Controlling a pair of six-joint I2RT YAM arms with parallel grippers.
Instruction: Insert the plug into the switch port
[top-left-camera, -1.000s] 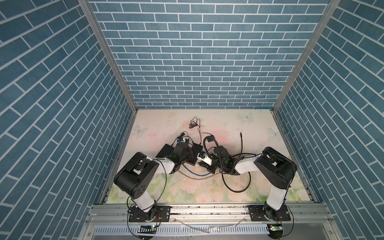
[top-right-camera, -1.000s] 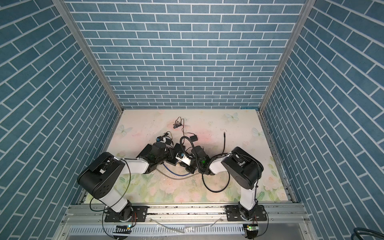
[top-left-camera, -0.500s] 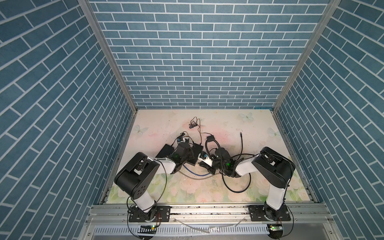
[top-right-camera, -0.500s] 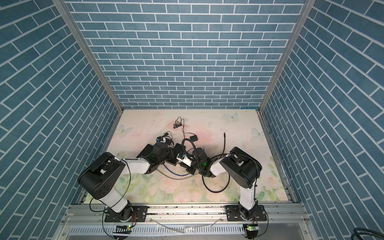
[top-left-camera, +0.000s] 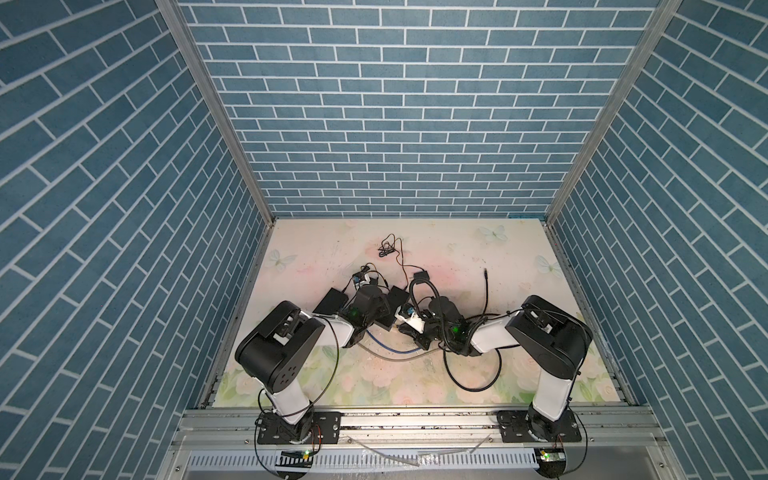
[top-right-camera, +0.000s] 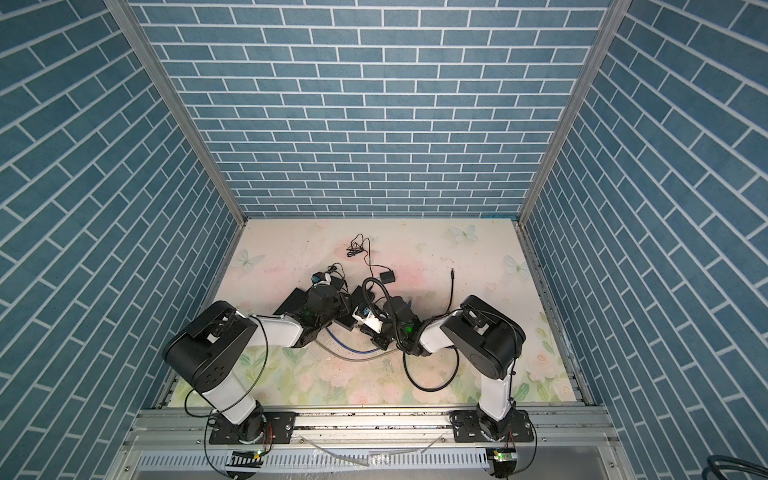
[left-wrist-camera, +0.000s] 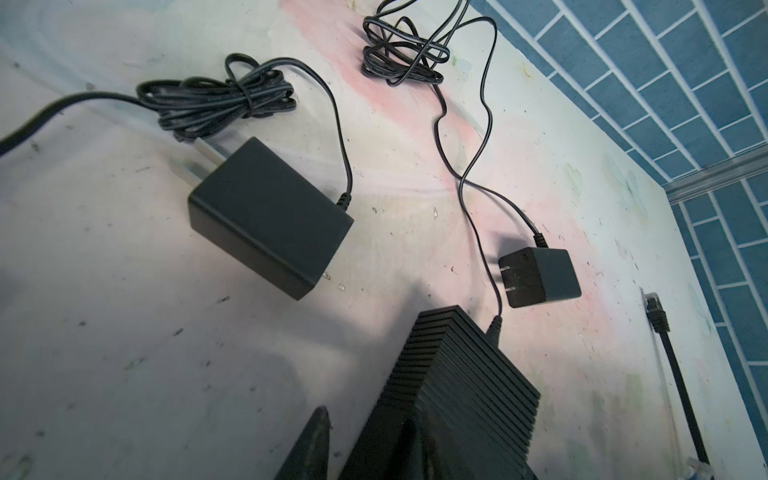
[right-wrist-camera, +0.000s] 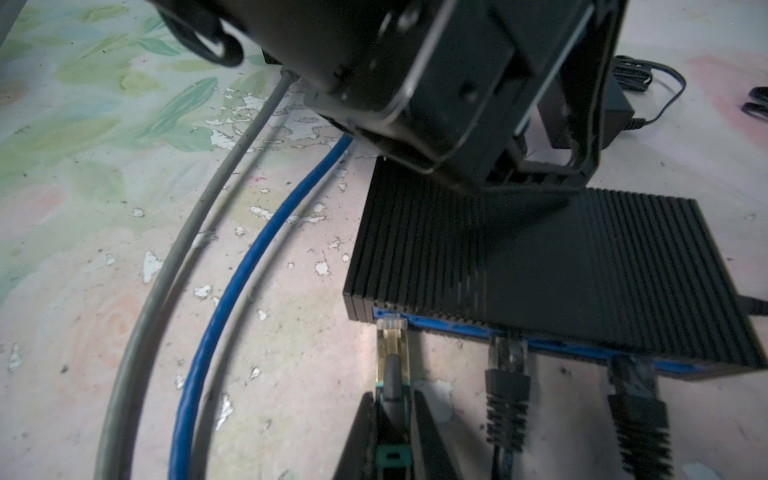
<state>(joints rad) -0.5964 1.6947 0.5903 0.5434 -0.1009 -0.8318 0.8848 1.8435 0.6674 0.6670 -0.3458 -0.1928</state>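
Note:
The switch (right-wrist-camera: 540, 266) is a black ribbed box with a blue port face; it also shows in both top views (top-left-camera: 397, 296) (top-right-camera: 359, 296). My right gripper (right-wrist-camera: 392, 399) is shut on the plug (right-wrist-camera: 392, 336), a clear connector with a gold shell on a grey cable. The plug's tip touches the blue face at the endmost port. My left gripper (left-wrist-camera: 361, 415) is closed on the switch. Its fingers are on either side of the switch's body. The ribbed end shows between them.
Two black plugs (right-wrist-camera: 507, 374) (right-wrist-camera: 636, 395) sit in neighbouring ports. A blue cable (right-wrist-camera: 232, 291) and a grey cable (right-wrist-camera: 166, 291) curve across the mat beside the switch. A large adapter (left-wrist-camera: 266, 216), a small adapter (left-wrist-camera: 536, 274) and a loose black plug (left-wrist-camera: 656, 316) lie behind it.
My right gripper has stayed in place at the switch's front with the plug still in it. The left arm has hardly moved.

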